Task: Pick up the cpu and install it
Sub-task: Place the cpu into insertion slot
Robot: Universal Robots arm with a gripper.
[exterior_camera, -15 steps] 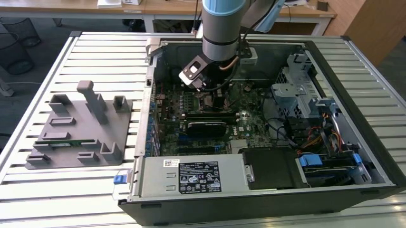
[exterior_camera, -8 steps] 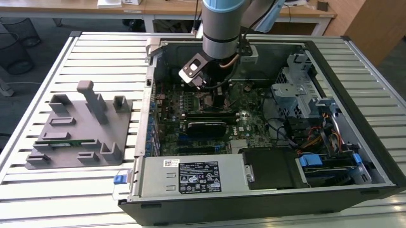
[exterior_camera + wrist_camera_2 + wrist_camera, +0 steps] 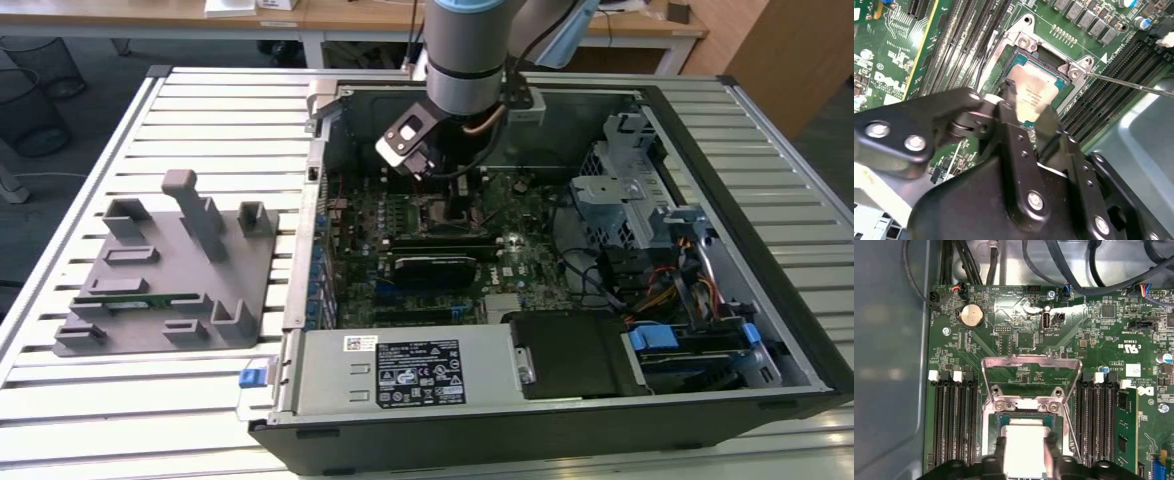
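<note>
My gripper (image 3: 1026,112) is matte black, dotted with silver screw heads. The cpu (image 3: 1035,90) has a shiny silver-grey top and a thin teal-green rim. The motherboard (image 3: 1019,340) is dark green with fine pale traces and white print. Its memory slots (image 3: 954,420) are black with white clips. The load plate (image 3: 1029,361) is bare silver, and so is the coin battery (image 3: 973,316).

White printed lettering across the green motherboard (image 3: 1004,347); a black label (image 3: 416,373) on the power supply (image 3: 327,385).
</note>
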